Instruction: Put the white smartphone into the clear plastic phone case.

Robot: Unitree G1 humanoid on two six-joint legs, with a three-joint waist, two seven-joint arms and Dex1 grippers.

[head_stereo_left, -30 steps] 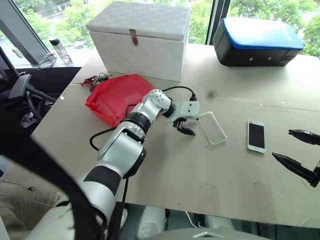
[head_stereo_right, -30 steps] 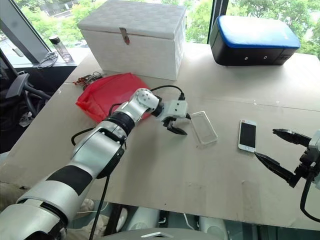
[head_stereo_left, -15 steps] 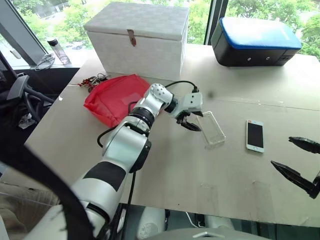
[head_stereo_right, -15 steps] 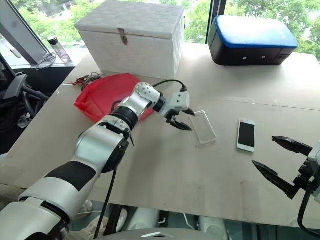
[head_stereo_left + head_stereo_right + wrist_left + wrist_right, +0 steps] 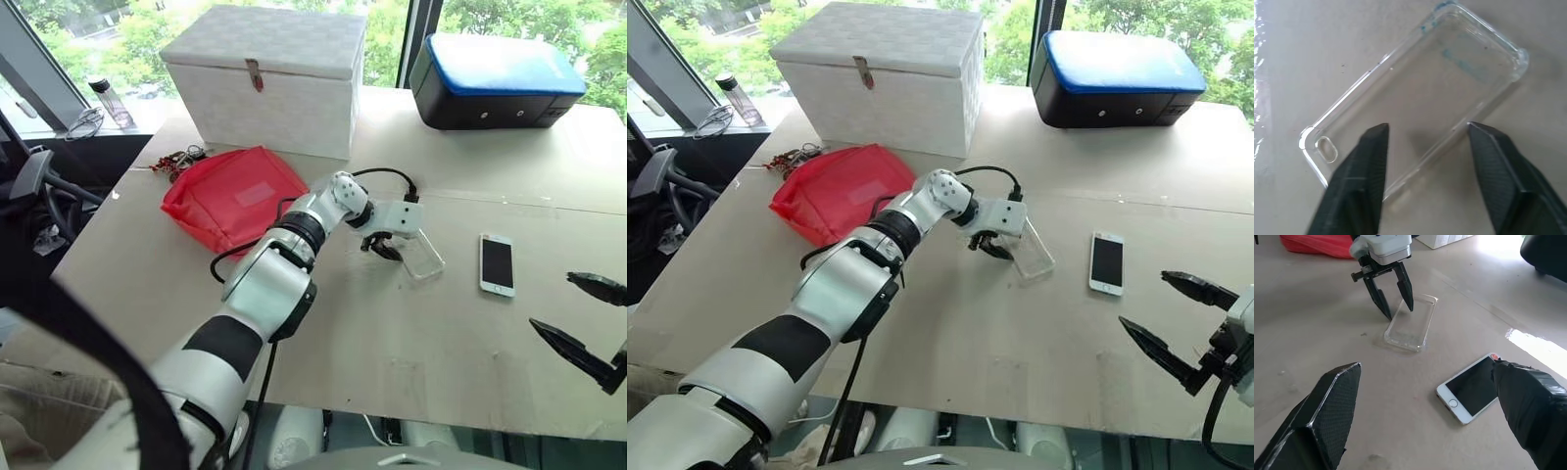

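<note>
Clear phone case is lying flat on the table, open side up, roughly mid-table. Left gripper is sitting right at the case's near long edge, pointing down at it; its two black fingers are standing apart, straddling that edge, one tip over the case interior and one just outside, not clamped on it. White phone is lying screen up just to the right of the case, apart from it, nothing touching it. Right gripper is hovering off the table, further right of the case and nearer the table's front edge than the phone, jaws spread wide and holding nothing. Red pouch is lying left of the case, white box behind the pouch, black-and-blue box far behind the case to the right.
</note>
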